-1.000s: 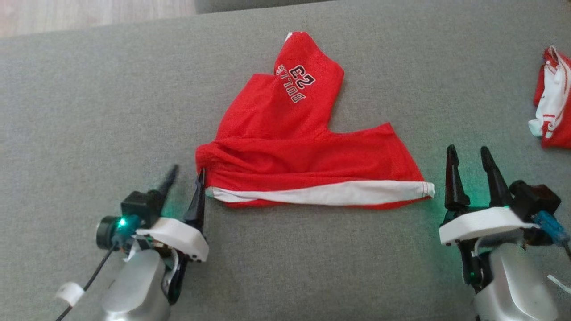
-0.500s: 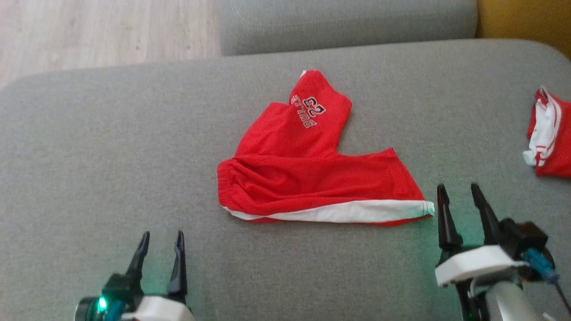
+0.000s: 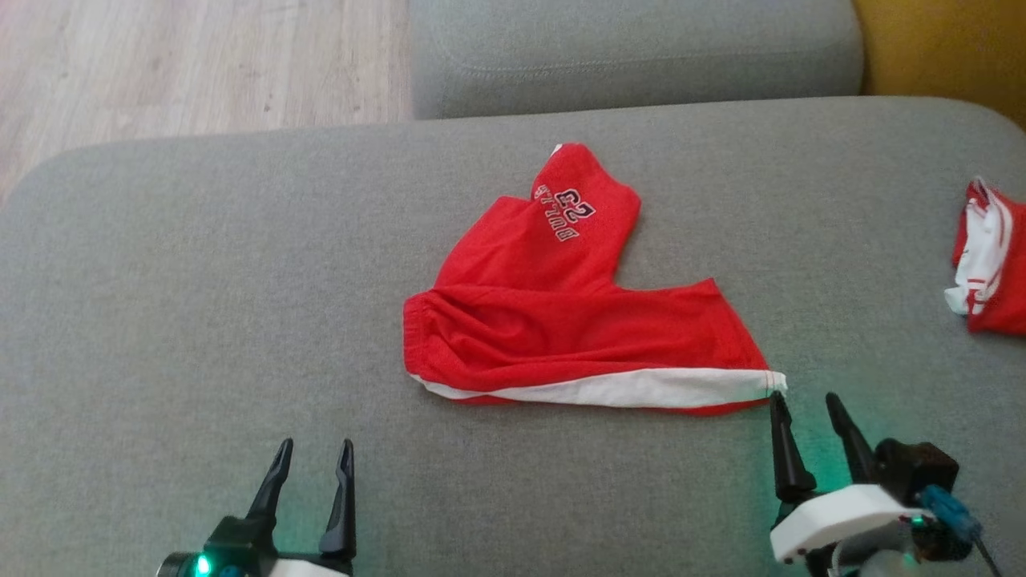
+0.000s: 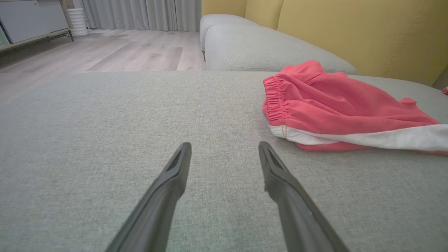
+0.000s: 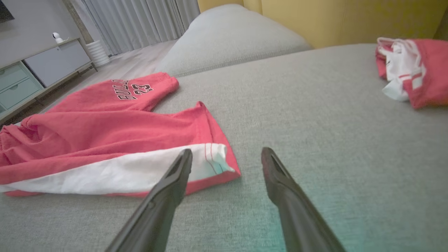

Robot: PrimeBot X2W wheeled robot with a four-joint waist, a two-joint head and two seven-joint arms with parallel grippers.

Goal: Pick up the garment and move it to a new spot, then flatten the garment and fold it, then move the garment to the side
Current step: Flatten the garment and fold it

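garment point(image 3: 577, 336): red shorts with a white side stripe and "bulls 23" print, lying spread out mid-way across the grey sofa seat point(image 3: 200, 280). left gripper point(image 3: 317, 442): fingers apart, empty, over bare seat, well clear of the waistband point(image 3: 413, 336); right gripper point(image 3: 802, 398): fingers apart, empty, left fingertip just beside the white hem corner point(image 3: 773, 381). second red-and-white garment point(image 3: 990, 272): bunched at the seat's right edge.
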